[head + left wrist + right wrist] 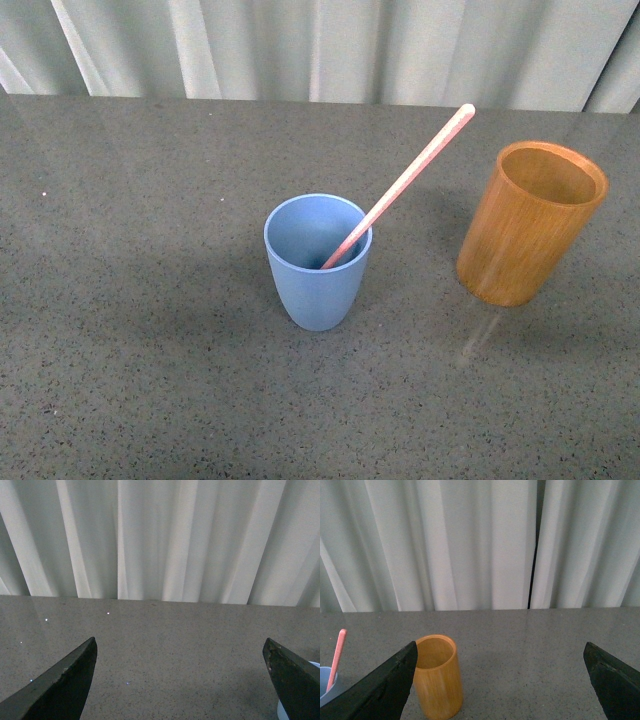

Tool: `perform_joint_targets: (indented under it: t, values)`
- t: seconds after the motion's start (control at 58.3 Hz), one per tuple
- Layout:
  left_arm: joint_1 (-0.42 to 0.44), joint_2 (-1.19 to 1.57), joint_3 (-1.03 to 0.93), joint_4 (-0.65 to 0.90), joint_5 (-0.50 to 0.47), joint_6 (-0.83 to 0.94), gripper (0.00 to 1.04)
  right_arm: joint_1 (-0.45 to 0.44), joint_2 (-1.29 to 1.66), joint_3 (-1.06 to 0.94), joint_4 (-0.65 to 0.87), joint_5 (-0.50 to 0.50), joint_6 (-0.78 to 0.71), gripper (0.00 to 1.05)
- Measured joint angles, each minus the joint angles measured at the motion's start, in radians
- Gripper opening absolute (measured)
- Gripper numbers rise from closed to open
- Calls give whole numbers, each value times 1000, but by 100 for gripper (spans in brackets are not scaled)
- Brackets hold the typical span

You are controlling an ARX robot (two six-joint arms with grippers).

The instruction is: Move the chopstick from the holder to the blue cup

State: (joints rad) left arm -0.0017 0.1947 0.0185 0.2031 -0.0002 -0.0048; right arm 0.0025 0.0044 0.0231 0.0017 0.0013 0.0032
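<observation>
A long thin pink chopstick with a paler rounded end (400, 187) stands tilted inside the light blue matte plastic cup (317, 262), its lower tip down in the cup and its shaft leaning on the rim's right side, the pale end pointing up toward the far right. The cup stands upright near the middle of the grey speckled bench (140, 300). To its right, apart from it, is the taller orange-brown wooden cylindrical holder (530, 222), which appears empty. Pleated pale curtains (320, 45) hang behind the bench's far edge. In the left wrist view the left pincer (181, 680) is spread wide with bare bench between its dark fingers (60, 682). The right pincer (502, 682) is likewise spread wide, pinching nothing, with the holder just beside one finger (377, 690).
</observation>
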Motion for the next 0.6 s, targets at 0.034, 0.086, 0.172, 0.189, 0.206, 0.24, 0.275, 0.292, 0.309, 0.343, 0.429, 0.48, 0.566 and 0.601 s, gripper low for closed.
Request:
perform_joint_targets:
  t: [0.034,0.086,0.172,0.189,0.206,0.24,0.275,0.292,0.309,0.343,0.429,0.48,0.566,0.601]
  values:
    - [0,0,0,0,0,0,98,0,0,0,0,0,0,94]
    - [0,0,0,0,0,0,98,0,0,0,0,0,0,95]
    - [0,0,0,0,0,0,98,0,0,0,0,0,0,95]
    - [0,0,0,0,0,0,98,0,0,0,0,0,0,95]
    - [0,0,0,0,0,0,98,0,0,0,0,0,0,95]
    - [0,0,0,0,0,0,98,0,0,0,0,0,0,95]
    - [0,0,0,0,0,0,98,0,0,0,0,0,0,95]
    - [0,0,0,0,0,0,98,0,0,0,0,0,0,95]
    - [0,0,0,0,0,0,98,0,0,0,0,0,0,95]
    - [0,0,0,0,0,0,98,0,0,0,0,0,0,95]
    - [0,0,0,0,0,0,98,0,0,0,0,0,0,95]
    - [0,0,0,0,0,0,98,0,0,0,0,0,0,95]
    - [0,0,0,0,0,0,98,0,0,0,0,0,0,95]
    - [0,0,0,0,0,0,98,0,0,0,0,0,0,95]
